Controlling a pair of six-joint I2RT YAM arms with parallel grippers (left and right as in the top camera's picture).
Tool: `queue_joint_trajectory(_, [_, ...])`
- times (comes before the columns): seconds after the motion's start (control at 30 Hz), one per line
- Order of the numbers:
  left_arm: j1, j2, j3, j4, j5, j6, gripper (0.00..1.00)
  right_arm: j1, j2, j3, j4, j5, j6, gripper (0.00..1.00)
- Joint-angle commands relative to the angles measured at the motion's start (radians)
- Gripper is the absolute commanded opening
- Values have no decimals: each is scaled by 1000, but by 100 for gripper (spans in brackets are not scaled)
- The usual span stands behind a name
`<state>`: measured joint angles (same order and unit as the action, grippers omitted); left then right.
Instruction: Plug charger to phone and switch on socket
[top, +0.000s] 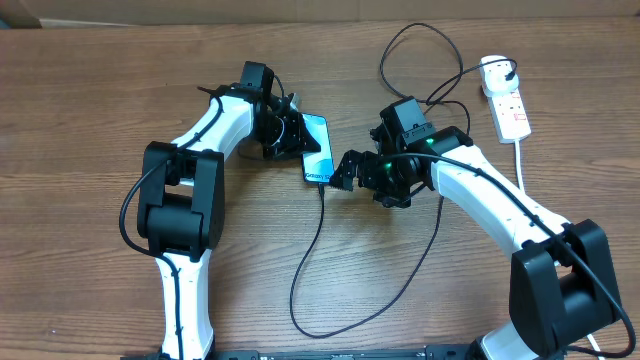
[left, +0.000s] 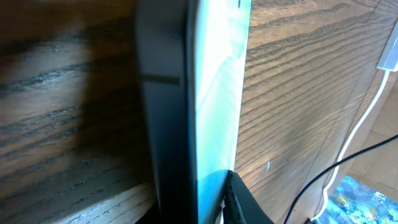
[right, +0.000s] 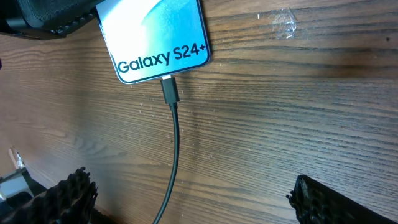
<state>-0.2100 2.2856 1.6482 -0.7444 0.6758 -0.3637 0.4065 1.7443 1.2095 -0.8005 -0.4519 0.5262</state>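
Overhead, the left gripper (top: 297, 140) is covering one side of the phone (top: 318, 150), and we are unable to tell whether its jaws are pinching it. In the left wrist view the phone is running off top and bottom, heavily blurred. In the right wrist view the top edge is cutting the phone, and the bottom edge is cutting the cable (right: 176, 143) and the right fingers (right: 73, 194). The socket (top: 512, 112) is showing too small for us to tell whether it is on.
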Motion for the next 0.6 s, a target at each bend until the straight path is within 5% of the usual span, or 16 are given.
queue_joint_trajectory(0.0, [0, 14, 3, -11, -127, 27, 13, -3, -20, 7, 5, 7, -8, 100])
queue_joint_trajectory(0.27, [0, 14, 3, -10, -157, 27, 23, -3, -20, 7, 3, 7, -8, 100])
queue_joint_trajectory(0.57, [0, 14, 3, -10, -185, 11, 24, -3, -20, 7, 1, 7, -8, 100])
